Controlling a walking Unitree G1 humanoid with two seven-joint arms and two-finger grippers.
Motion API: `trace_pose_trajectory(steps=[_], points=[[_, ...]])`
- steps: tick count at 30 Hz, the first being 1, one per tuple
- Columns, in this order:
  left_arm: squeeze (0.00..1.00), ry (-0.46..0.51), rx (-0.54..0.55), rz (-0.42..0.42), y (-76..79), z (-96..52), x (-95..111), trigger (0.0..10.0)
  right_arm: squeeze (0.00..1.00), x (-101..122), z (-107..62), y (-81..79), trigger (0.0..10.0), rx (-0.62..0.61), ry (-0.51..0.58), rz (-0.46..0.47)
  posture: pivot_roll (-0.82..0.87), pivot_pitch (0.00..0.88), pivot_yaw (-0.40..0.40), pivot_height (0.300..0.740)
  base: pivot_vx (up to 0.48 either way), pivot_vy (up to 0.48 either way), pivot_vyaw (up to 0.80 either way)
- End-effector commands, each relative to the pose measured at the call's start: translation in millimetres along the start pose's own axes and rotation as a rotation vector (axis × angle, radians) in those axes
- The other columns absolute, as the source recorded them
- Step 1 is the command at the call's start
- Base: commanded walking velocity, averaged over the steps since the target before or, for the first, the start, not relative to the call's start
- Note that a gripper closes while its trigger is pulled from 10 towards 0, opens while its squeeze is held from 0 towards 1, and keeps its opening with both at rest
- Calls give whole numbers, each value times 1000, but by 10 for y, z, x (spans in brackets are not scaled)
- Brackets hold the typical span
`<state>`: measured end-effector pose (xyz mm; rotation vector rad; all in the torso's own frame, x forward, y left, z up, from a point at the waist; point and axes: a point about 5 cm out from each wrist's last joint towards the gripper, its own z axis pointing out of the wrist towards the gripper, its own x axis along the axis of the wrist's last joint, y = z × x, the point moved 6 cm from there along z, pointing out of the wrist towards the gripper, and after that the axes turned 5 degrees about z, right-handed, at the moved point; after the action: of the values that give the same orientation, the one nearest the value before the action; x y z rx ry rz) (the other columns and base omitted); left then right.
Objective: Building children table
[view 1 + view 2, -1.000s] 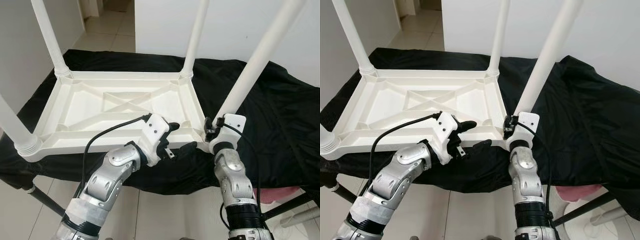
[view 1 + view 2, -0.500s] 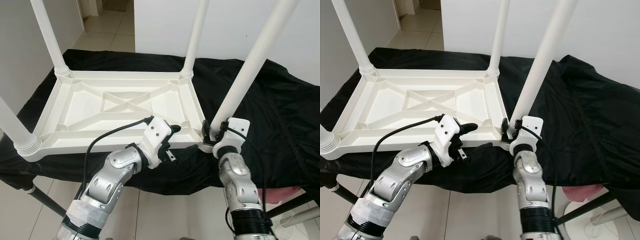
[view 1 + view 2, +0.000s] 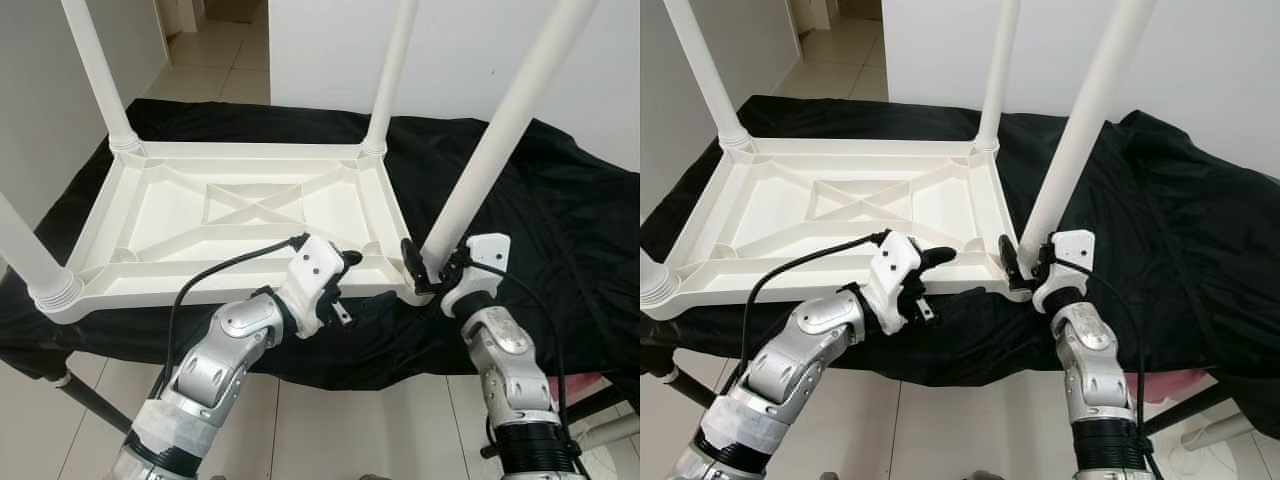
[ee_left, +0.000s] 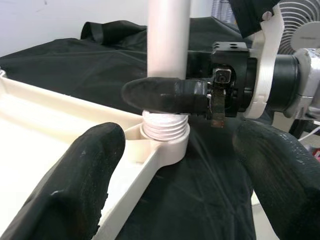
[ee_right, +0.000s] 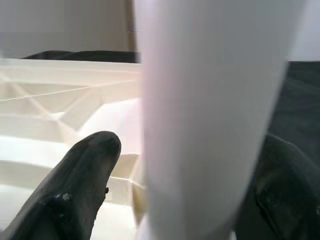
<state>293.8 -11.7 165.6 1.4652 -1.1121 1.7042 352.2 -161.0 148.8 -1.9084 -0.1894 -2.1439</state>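
Partly hidden behind the leg (image 3: 490, 150), right gripper (image 3: 432, 268) fingers stand open around its base; left gripper (image 3: 345, 290) fingers spread

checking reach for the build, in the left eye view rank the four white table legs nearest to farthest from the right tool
1. Near right white plastic leg, between the right tool fingers.
2. Far right leg, beyond it.
3. Near left leg, across the tabletop.
4. Far left leg, opposite corner.

One upturned white table (image 3: 240, 215), four legs (image 3: 500, 140), one black cloth (image 3: 560, 230), two pincers (image 3: 425, 262)
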Motion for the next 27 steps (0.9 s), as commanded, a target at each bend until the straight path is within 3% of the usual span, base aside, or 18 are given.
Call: trace_pose_trajectory(steps=[1, 5, 10, 11, 12, 13, 24, 25, 26, 27], points=[[0, -12, -26, 14, 24, 18, -27, 10000, 0, -20, -12, -27, 10000, 64, -12, -4, -81, 0, -31, 740, 0, 0, 0], [0, -8, -42, 22, 46, 38, -13, 10000, 0, -113, 55, -76, 10000, 193, -71, -43, -79, 0, -19, 740, 0, 0, 0], [0, -11, -50, 30, 71, 45, -14, 10000, 0, -172, 101, -24, 10000, 218, -104, -83, -76, 0, -19, 740, 0, 0, 0], [0, -10, -48, 32, 71, 48, -11, 10000, 0, -201, 106, 16, 7608, 221, -119, -95, -71, 0, -25, 740, 0, 0, 0], [0, -10, -46, 33, 69, 49, -9, 10000, 0, -220, 106, 43, 7608, 221, -128, -99, -71, 0, -25, 740, 0, 0, 0], [0, -9, -42, 33, 63, 48, -4, 10000, 0, -235, 97, 64, 0, 220, -134, -97, -71, 0, -24, 740, 0, 0, 0], [0, -17, -43, 39, 58, 26, -22, 10000, 0, -290, 17, 77, 0, 238, -144, -69, -73, 0, -14, 740, 0, 0, 0], [0, -21, -39, 44, 36, 23, -28, 10000, 0, -290, 7, 68, 3922, 236, -141, -58, -74, 0, -13, 740, 0, 0, 0], [0, -23, -32, 47, 7, 22, -25, 10000, 0, -287, 7, 65, 10000, 232, -133, -45, -74, 0, -13, 740, 0, 0, 0], [0, -22, -27, 48, -12, 20, -20, 10000, 0, -285, 7, 62, 10000, 231, -128, -37, -74, 0, -11, 740, 0, 0, 0]])
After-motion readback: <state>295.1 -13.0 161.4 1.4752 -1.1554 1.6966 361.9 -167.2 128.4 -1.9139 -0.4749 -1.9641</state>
